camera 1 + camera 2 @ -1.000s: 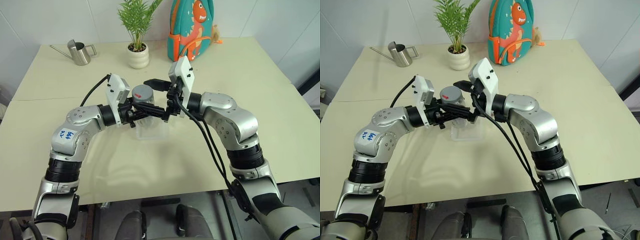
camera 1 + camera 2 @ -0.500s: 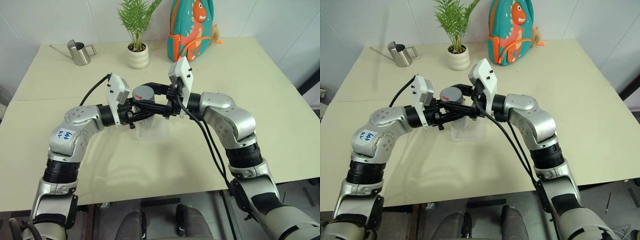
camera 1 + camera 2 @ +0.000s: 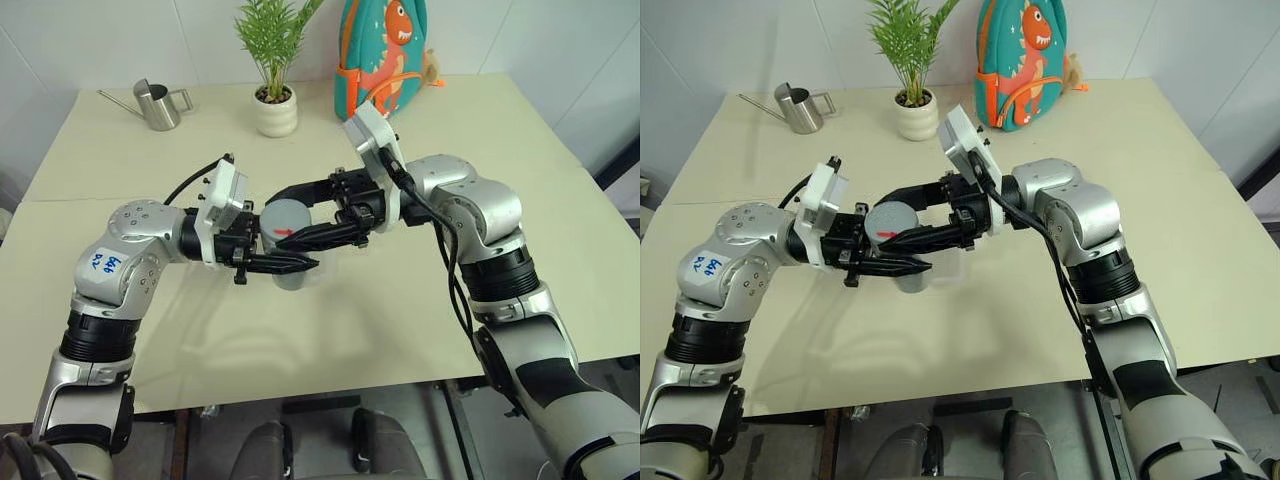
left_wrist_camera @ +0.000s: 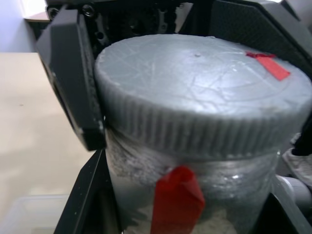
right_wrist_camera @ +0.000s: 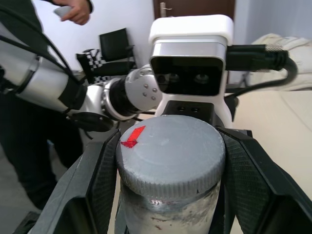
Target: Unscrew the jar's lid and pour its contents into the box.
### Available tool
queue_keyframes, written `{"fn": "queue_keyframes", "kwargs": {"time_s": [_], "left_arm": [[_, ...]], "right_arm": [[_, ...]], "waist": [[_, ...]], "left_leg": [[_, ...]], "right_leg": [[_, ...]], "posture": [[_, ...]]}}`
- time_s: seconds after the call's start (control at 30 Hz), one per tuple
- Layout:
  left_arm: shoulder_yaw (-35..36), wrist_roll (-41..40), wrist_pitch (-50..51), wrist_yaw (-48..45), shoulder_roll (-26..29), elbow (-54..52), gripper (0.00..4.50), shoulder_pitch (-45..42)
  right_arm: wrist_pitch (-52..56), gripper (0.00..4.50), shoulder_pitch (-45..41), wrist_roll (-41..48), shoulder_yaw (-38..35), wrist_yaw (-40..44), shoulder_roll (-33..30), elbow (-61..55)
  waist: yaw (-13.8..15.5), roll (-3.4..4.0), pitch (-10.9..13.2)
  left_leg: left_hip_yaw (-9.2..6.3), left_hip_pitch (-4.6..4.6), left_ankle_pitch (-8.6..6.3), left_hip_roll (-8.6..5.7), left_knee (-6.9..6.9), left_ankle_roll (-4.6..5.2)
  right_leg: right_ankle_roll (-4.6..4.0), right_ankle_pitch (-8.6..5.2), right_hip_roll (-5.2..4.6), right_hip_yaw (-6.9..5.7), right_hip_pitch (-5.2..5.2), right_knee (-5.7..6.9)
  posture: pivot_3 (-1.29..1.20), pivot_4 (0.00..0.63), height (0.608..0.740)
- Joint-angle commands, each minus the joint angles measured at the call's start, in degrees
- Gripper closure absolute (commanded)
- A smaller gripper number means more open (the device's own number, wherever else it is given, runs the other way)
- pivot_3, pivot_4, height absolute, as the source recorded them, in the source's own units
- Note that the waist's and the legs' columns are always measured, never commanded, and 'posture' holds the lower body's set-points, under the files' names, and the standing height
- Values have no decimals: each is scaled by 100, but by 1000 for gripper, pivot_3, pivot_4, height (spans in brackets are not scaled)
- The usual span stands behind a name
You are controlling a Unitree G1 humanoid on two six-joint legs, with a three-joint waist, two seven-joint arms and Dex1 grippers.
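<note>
Now, jar: small whitish-silver cylindrical jar [image 3: 287,268] held upright at frame centre, above the table.
Lid: flat grey ribbed screw cap with red mark [image 3: 287,219], on top, long axis vertical.
Left gripper [image 3: 300,264]: clamped on jar body from frame left.
Right gripper [image 3: 297,216]: fingers closed around lid rim from frame right; nearer the lid.
Box: clear plastic tray [image 3: 945,267], mostly hidden behind jar.
Contents: not visible.

Lid [image 3: 286,218] on jar [image 4: 195,195] (box [image 3: 952,268] probably behind).
</note>
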Motion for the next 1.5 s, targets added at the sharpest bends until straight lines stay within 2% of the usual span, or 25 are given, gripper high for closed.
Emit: {"fn": "queue_keyframes", "kwargs": {"time_s": [0.03, 0.2, 0.3, 0.4, 0.67, 0.83, 1.27, 1.5], "left_arm": [[14, -121, 129, -127, 87, -152, 2568, 232], [143, -156, 139, 16, 107, -263, 2568, 359], [331, -108, 128, 258, 124, -233, 2568, 386], [511, -28, 74, 504, 172, -180, 2568, 428], [560, 334, -119, 1080, 104, -5, 2568, 404], [408, 352, -82, 1144, -29, -72, 2568, 345], [350, 299, -34, 1145, -107, -144, 2568, 277], [363, 281, -32, 1128, -99, -128, 2568, 207]], "right_arm": [[-387, 1498, -178, 80, -422, 5, -60, -64], [-293, 1498, -34, 78, -521, -232, -85, -122], [-225, 887, 61, 74, -649, -511, -132, -182], [-435, 18, 158, -31, -811, -738, -198, -223], [-295, 18, 425, -2, -693, -1021, -226, -882], [-169, 18, 489, -230, -284, -1542, 145, -1162], [-711, 18, 169, -724, -132, -1845, 613, -156], [-1104, 18, -17, -886, -207, -1731, 567, 384]], "waist": [[0, 0, 0], [0, 0, 0], [0, 0, 0], [11, 0, 0], [1, 0, 0], [-1, 0, 0], [-3, 0, 0], [-6, 0, 0]], "left_leg": [[-1, 0, 0, 0, 0, 0], [-3, 0, 0, 1, 2, 0], [-4, 0, -1, 1, 1, -1], [-6, 0, -1, 1, 2, -1], [-4, 0, -1, 2, -2, -2], [-3, 2, -1, 4, -2, -3], [-4, 1, -1, 3, -1, -3], [-3, 2, -1, 3, 0, -3]], "right_leg": [[0, 0, 0, 0, 0, 0], [0, 0, -1, 0, 0, 1], [0, 0, -1, 1, 0, 1], [0, 0, -2, 0, 0, 0], [0, 0, -2, 1, -2, 0], [0, 0, -2, 2, -2, 2], [0, 0, -1, 2, -3, 3], [0, 0, -1, 2, -3, 3]], "posture": [[0, 150, 740], [0, 150, 740], [0, 150, 740], [0, 150, 740], [0, 150, 740], [0, 150, 740], [0, 150, 740], [0, 150, 740]]}}
